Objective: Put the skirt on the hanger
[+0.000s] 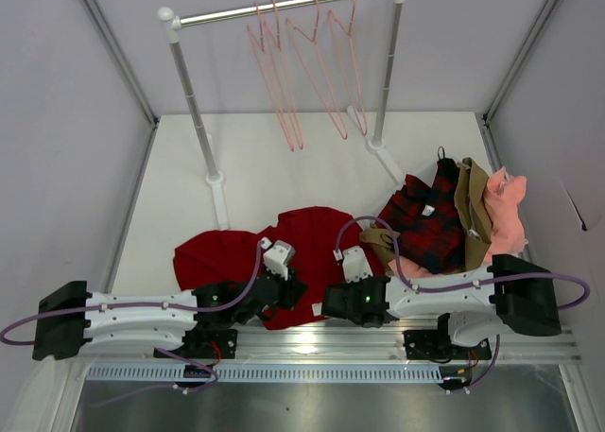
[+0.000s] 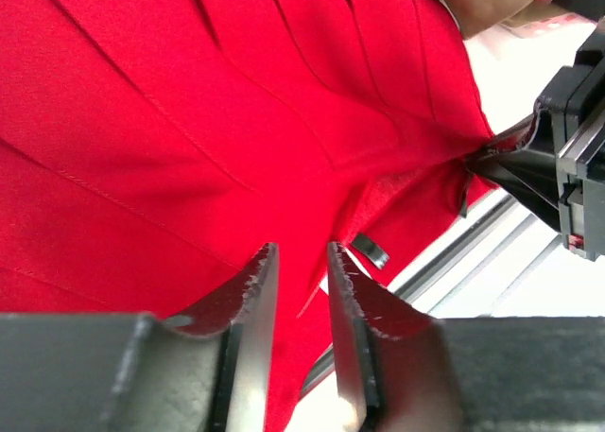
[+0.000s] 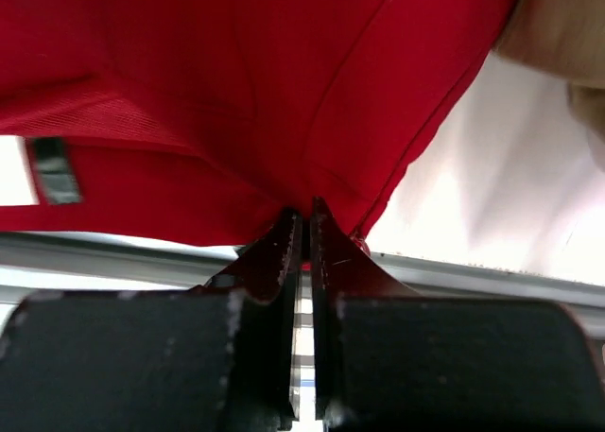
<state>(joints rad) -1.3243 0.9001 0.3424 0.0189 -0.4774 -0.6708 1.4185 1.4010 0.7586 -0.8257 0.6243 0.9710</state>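
Skirt [image 1: 284,248]: lies on table [image 1: 284,172], near edge, well apart from hanger [image 1: 282,106].
Right gripper [image 3: 302,215]: my fingers are clamped thinly on the hem and may slip on lifting.
Left gripper [image 2: 301,252]: fingers narrowly apart, holding nothing. A one-sided lift would likely bunch the cloth.

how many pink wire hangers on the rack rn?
4 hangers, all hooked on the rail at the back: two close together left of centre, one mid-rail, one nearest the right post. Thin wires overlap, so a fifth could hide.
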